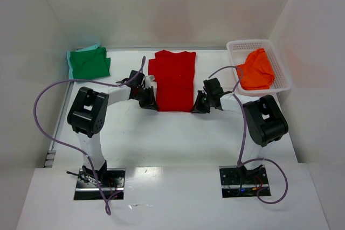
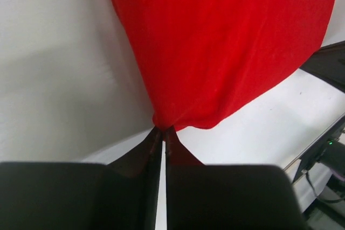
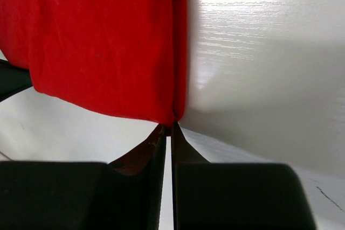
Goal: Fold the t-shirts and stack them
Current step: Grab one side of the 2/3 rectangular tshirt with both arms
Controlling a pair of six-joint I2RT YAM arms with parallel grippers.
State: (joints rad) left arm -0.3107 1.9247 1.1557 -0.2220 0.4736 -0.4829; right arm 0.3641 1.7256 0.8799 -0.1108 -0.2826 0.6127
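A red t-shirt [image 1: 173, 79] lies flat in the middle of the white bench [image 1: 161, 138], folded into a long strip with its hem towards the arms. The left tool [image 1: 149, 100] sits at the near left corner of that hem. Its jaws are pinched together on the cloth, which gathers to a point at the tips in the left wrist view. The right tool [image 1: 198, 103] is at the near right corner, its jaws likewise closed narrow on the folded edge. A green t-shirt [image 1: 89, 63] lies folded at the far left of the bench, well apart from the red one. An orange t-shirt [image 1: 257, 69] lies crumpled inside the white lattice basket [image 1: 237, 46] at the far right.
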